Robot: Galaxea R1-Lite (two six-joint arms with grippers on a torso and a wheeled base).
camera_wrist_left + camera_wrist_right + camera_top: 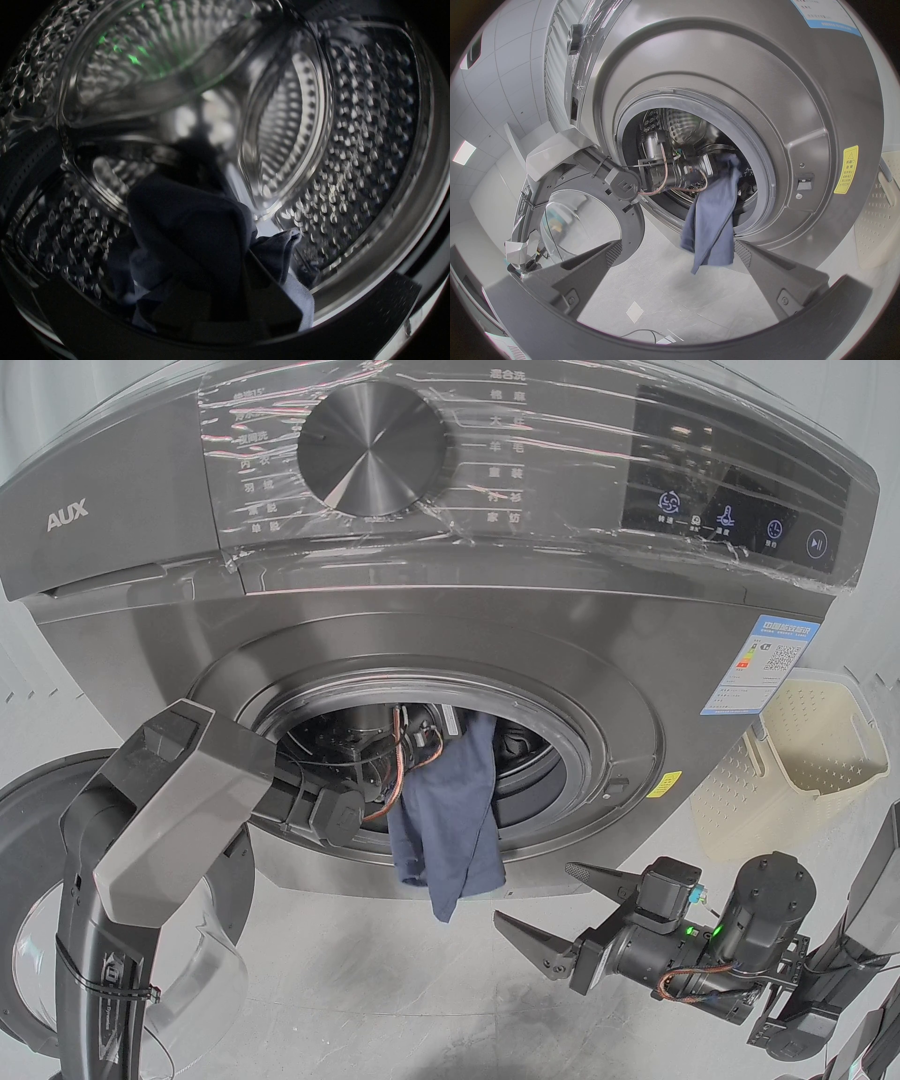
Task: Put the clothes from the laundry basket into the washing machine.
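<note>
A dark blue garment [450,819] hangs over the lower rim of the washing machine's round opening [600,754], half inside and half outside. My left arm is inside the drum [356,122]. There my left gripper [220,304] is shut on the bunched end of the garment [187,220], low in the drum near the door rim. My right gripper [532,894] hovers open and holds nothing, in front of the machine, below and right of the opening. Seen from the right wrist, the hanging garment [712,220] lies just beyond my right gripper [676,246].
The cream perforated laundry basket [806,763] stands on the floor against the machine's right side. The round glass door [37,885] is swung open at the left, behind my left arm. Bare grey floor [375,969] lies in front of the machine.
</note>
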